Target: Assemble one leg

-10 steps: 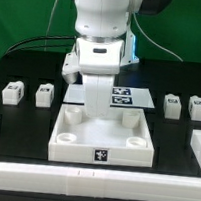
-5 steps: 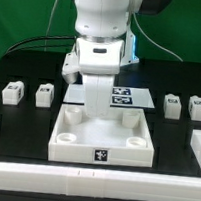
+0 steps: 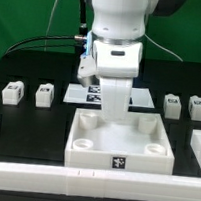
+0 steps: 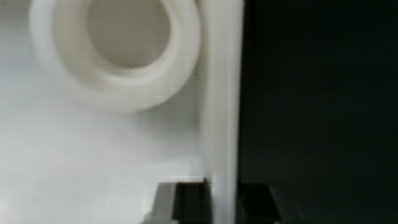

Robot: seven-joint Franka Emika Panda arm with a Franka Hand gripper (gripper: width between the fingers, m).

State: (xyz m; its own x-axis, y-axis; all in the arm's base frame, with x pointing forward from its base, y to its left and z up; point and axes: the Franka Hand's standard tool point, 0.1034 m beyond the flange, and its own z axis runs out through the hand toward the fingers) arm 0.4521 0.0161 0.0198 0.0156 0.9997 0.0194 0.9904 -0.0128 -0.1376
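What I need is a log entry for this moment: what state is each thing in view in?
Pincer: shut on the panel's wall.
Panel: flat on the table, all four corner holes empty.
Legs on the exterior view's left: loose, apart from the panel.
Legs on the exterior view's right: loose, apart from the panel.
Marker board: flat, partly hidden behind the arm.

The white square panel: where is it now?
In the exterior view the white square panel lies at front centre, nearer the camera than a leg to the view's left and another leg to its right.
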